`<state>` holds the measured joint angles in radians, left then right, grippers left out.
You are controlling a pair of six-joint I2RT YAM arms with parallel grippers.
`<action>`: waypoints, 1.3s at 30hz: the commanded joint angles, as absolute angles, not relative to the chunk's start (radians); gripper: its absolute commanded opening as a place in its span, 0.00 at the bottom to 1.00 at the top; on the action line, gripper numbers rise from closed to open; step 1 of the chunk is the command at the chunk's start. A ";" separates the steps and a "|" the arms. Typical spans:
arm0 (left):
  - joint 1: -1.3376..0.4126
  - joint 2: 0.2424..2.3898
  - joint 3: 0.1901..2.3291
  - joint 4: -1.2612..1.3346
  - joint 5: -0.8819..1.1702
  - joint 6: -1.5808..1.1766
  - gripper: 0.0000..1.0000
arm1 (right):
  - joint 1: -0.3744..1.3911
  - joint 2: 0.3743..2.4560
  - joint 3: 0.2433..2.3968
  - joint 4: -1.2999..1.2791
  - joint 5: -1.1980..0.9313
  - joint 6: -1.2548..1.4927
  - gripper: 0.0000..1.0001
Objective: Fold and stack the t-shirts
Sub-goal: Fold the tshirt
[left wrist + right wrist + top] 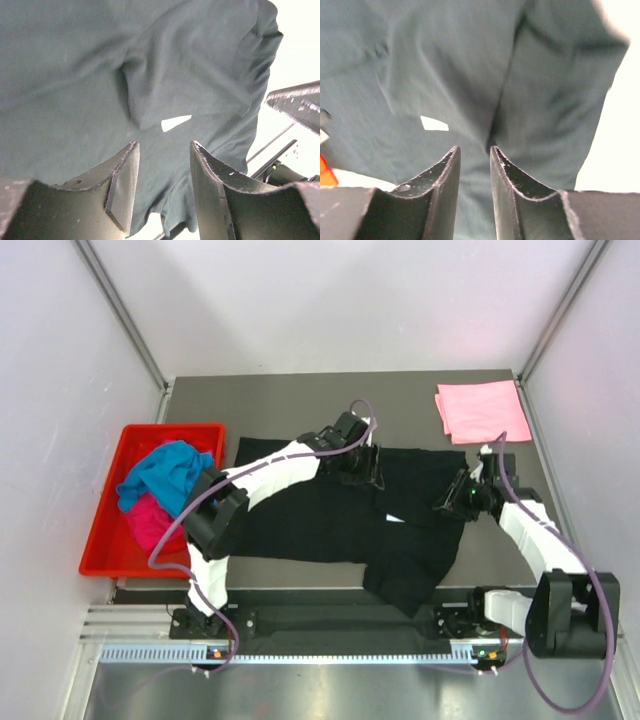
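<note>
From above, the black t-shirt (320, 520) lies spread across the middle of the table (300, 400), one part trailing toward the near edge. The light pink t-shirt (480, 408) sits folded at the far right corner, and the turquoise t-shirt (165, 472) and magenta t-shirt (150, 520) are bunched in the red tray (100, 510). The left gripper (362, 468) hovers over the shirt's far middle and the right gripper (452, 498) over its right edge. I judge the black shirt to be mid-fold, with two more to follow. This view cannot show how the jaws stand. The left wrist view does: the left gripper (163, 145) is partly open with nothing between its fingers, above creased cloth and the white neck label (176, 123). The right wrist view shows the right gripper (473, 149) only narrowly parted, also pinching nothing, with the label (434, 123) off to its left. The next move likely calls for both claws to drop onto an edge, pinch it and carry it over evenly, but only the overhead view shows where that edge lies.
</note>
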<state>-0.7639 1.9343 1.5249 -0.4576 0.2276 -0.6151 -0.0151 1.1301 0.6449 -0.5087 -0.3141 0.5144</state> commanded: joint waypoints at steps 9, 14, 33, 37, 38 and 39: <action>-0.482 2.074 1.683 -0.500 0.161 -0.514 0.50 | -0.126 1.463 0.865 -0.316 -0.178 0.413 0.48; -0.370 2.094 1.660 -0.509 0.147 -0.499 0.50 | -0.182 1.552 0.887 -0.227 -0.172 0.410 0.49; -0.224 2.195 1.741 -0.549 0.083 -0.489 0.51 | -0.235 1.739 1.052 -0.127 -0.298 0.391 0.45; -0.219 2.206 1.755 -0.554 0.081 -0.489 0.51 | -0.235 1.789 1.074 -0.115 -0.299 0.390 0.44; -0.218 2.209 1.756 -0.554 0.083 -0.489 0.51 | -0.233 1.801 1.080 -0.117 -0.296 0.387 0.42; -0.218 2.210 1.758 -0.552 0.081 -0.491 0.51 | -0.233 1.821 1.092 -0.120 -0.298 0.384 0.42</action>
<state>-0.2249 2.2013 1.7214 -0.5400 0.0959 -0.5014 -0.2256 1.7779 1.0462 -0.1467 -0.2867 0.4084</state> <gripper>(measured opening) 0.514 0.427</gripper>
